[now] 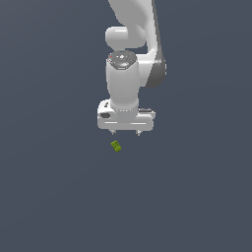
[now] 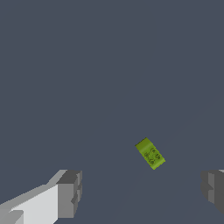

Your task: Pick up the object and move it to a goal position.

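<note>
The object is a tiny lime-green rectangular block (image 1: 116, 146) with darker green marks on top, lying on the dark grey floor. It also shows in the wrist view (image 2: 150, 153), turned at an angle. My white gripper (image 1: 125, 133) hangs above the block, slightly toward the exterior view's right of it, with its two short fingertips wide apart and empty. In the wrist view the gripper (image 2: 142, 192) shows two grey fingertips (image 2: 70, 192), and the block lies ahead of the gap between them, apart from both.
The dark grey floor (image 1: 197, 197) is plain in both views. The white arm (image 1: 130, 59) rises above the gripper to the top of the exterior view.
</note>
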Available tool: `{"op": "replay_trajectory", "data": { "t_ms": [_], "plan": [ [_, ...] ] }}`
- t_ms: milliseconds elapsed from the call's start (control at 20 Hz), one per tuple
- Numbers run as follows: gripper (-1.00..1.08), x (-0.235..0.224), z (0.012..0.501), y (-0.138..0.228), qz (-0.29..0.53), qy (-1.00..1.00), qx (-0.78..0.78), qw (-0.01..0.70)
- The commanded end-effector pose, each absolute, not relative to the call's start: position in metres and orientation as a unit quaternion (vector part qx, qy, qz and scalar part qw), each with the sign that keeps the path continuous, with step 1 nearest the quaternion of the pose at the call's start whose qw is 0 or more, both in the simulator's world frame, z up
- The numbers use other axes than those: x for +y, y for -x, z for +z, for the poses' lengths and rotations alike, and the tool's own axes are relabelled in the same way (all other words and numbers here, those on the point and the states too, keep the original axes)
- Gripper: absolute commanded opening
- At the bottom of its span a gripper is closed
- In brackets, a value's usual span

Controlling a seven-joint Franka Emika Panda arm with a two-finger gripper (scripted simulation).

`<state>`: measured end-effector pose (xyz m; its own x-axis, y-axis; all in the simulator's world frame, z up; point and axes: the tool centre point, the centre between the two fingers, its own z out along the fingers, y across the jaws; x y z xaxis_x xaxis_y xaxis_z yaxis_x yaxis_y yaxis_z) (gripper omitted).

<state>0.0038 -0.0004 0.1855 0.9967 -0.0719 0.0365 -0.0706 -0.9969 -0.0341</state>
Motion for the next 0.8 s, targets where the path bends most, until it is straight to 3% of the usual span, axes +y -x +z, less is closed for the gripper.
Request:
{"op": "replay_trajectory", "data": {
  "t_ms": [0,750],
  "plan": [
    [1.00,-0.007,0.187,-0.003,-0.019,0.999,0.044,0.016],
    [1.00,-0.017,0.163,0.002,-0.016,1.000,-0.017,0.009]
  ]
}}
